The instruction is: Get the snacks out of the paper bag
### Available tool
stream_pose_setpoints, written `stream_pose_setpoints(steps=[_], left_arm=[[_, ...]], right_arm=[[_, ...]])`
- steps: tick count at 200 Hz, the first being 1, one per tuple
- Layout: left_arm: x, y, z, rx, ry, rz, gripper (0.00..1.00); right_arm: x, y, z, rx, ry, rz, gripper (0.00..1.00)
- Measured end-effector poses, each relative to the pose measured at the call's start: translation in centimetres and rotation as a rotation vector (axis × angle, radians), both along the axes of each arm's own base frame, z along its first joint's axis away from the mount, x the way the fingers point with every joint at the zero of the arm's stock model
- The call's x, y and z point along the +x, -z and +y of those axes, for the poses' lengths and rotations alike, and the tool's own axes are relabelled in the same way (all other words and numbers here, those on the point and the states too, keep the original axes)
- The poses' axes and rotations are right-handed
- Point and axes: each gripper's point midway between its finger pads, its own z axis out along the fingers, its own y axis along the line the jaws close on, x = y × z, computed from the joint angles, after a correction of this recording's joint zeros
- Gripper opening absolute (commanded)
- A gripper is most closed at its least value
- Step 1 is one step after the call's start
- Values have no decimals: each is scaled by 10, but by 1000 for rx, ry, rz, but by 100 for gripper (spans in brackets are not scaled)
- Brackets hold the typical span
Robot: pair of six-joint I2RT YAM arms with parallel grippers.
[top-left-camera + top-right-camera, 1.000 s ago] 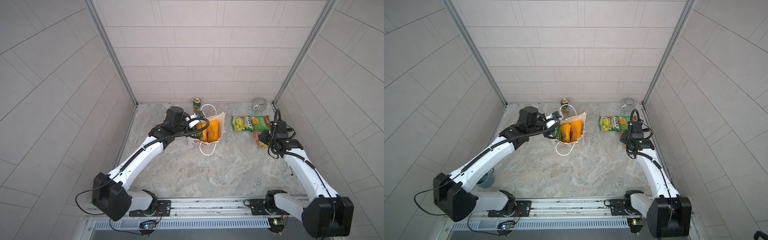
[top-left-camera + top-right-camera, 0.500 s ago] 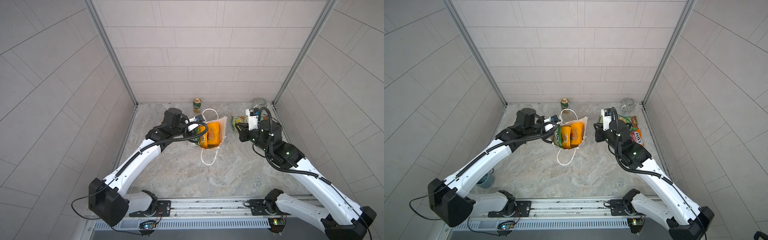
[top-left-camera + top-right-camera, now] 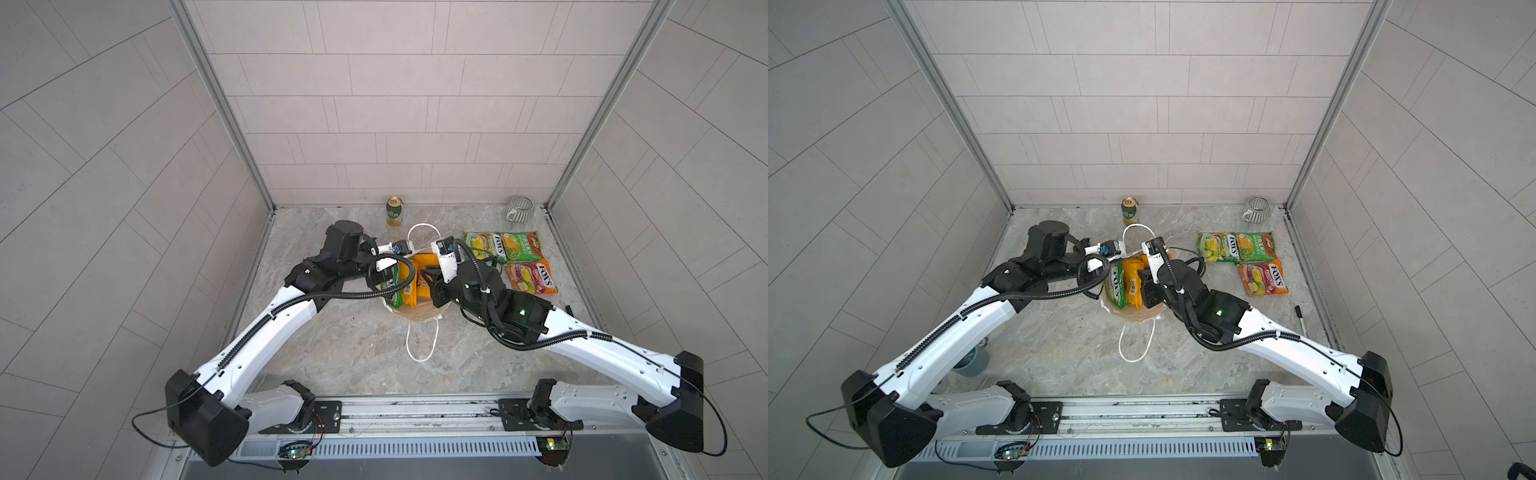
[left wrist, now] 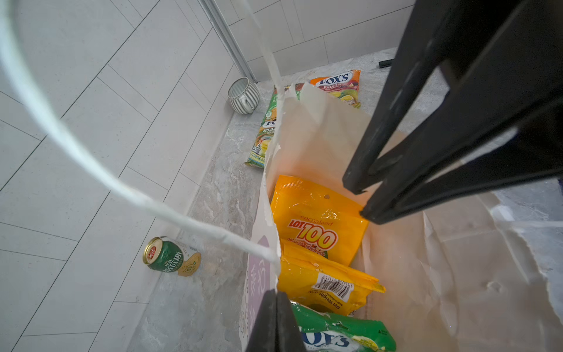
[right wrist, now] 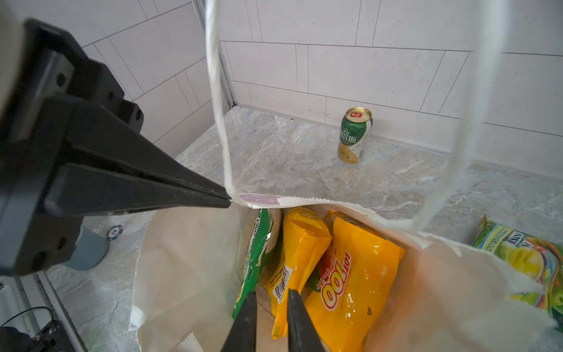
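My left gripper (image 5: 227,202): clamped shut on the paper bag (image 5: 189,259) rim, by its cord handle (image 5: 217,100) | My right gripper (image 5: 272,293): inside the bag mouth, jaws narrowly parted around a yellow packet (image 5: 301,243) edge; I cannot tell if it grips | Just beyond its tips: green packet (image 5: 259,243), second yellow packet (image 5: 359,274) | Behind it, outside the bag: orange packet (image 3: 532,277) flat on the table (image 3: 353,345)

The left arm (image 3: 270,332) and right arm (image 3: 602,349) are white shells between black joint housings; black ribbed conduit (image 3: 332,295) runs back from each tool. The left tool (image 5: 228,202) has long black tapering fingers (image 5: 137,183), with screw holes just behind them.
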Motion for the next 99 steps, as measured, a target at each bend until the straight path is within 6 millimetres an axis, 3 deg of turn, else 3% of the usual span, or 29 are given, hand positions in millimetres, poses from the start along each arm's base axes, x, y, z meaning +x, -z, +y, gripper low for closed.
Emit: stream_pose_setpoints(steps=[16,67,99], left_arm=[[-3,0,-1,1,9,0,0],[-6,2,-2,14,20,4,0],[-5,4,-2,18,21,5,0]], right_arm=[[2,8,-1,-2,29,6,23],[15,40,0,-34,113,65,45],[21,70,3,-73,154,128,50]])
